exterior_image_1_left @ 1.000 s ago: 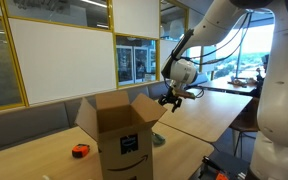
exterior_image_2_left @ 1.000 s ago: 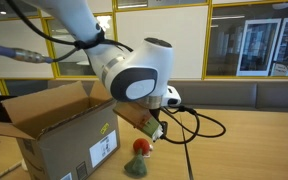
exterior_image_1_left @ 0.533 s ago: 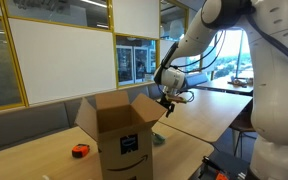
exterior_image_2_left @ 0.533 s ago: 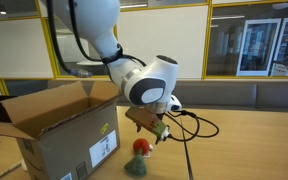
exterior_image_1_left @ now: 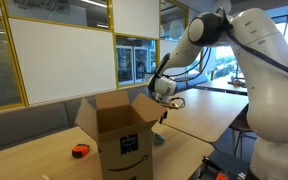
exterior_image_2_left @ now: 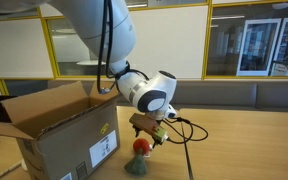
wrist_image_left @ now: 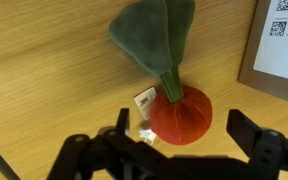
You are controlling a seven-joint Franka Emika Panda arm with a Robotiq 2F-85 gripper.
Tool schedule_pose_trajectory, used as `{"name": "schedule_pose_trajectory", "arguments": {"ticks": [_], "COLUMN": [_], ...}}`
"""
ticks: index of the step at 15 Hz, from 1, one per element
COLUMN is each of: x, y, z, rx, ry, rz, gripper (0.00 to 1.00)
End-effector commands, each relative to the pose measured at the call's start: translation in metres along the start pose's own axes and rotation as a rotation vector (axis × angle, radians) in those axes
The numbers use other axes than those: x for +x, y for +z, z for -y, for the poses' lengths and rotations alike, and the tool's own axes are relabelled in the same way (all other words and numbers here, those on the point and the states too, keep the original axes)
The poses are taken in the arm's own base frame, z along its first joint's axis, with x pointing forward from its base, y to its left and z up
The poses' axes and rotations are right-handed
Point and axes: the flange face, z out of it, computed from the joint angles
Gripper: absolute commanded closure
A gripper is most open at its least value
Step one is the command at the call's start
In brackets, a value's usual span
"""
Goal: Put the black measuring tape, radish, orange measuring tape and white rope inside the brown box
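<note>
The radish (wrist_image_left: 181, 112) is a round, soft, red cloth ball with a wide, floppy green leaf (wrist_image_left: 154, 35) on a thin stalk and a little white tag (wrist_image_left: 144, 98) at its side. It lies on the smooth, light wood surface (wrist_image_left: 44, 70), just to the right of the brown box (exterior_image_2_left: 54, 130), close to it but not touching it that I can see. The box is plain, stiff cardboard, tall and square. Its top flaps stand open, a black curved smile (exterior_image_1_left: 130, 143) is on one side, and a white paper label (exterior_image_2_left: 102, 148) is on another. The two black fingers (wrist_image_left: 259, 145) hang right over the radish. They are spread as wide as they go and hold nothing. In the wrist view the red ball sits between them, with bare wood showing on both sides. The arm (exterior_image_2_left: 144, 92) is white, round and shiny, and a thin black cable (exterior_image_2_left: 199, 128) loops beside it. The orange measuring tape (exterior_image_1_left: 80, 150), a small blocky orange and black case, lies on the wood to the left of the box, well apart from the radish.
</note>
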Motion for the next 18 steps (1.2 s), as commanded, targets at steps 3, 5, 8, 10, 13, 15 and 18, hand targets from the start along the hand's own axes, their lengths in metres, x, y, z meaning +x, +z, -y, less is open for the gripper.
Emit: {"name": "schedule_pose_trajectory", "arguments": {"ticks": [3,5,8,10,13,15,18], "x": [0.021,0.022,0.023,0.024,0.026,0.028,0.030], "y": [0.029,0.040,0.054,0.061,0.072,0.077,0.081], "z": [0.009,0.012,0.015,0.016,0.017,0.018,0.019], "rx": [0.006,0.006,0.003,0.002,-0.009,-0.014,-0.015], "ry": [-0.034,-0.044,-0.053,-0.057,-0.063,-0.065,-0.069], "rz": [0.056,0.075,0.099,0.113,0.128,0.134,0.135], "gripper": [0.00,0.00,0.00,0.00,0.00,0.00,0.29]}}
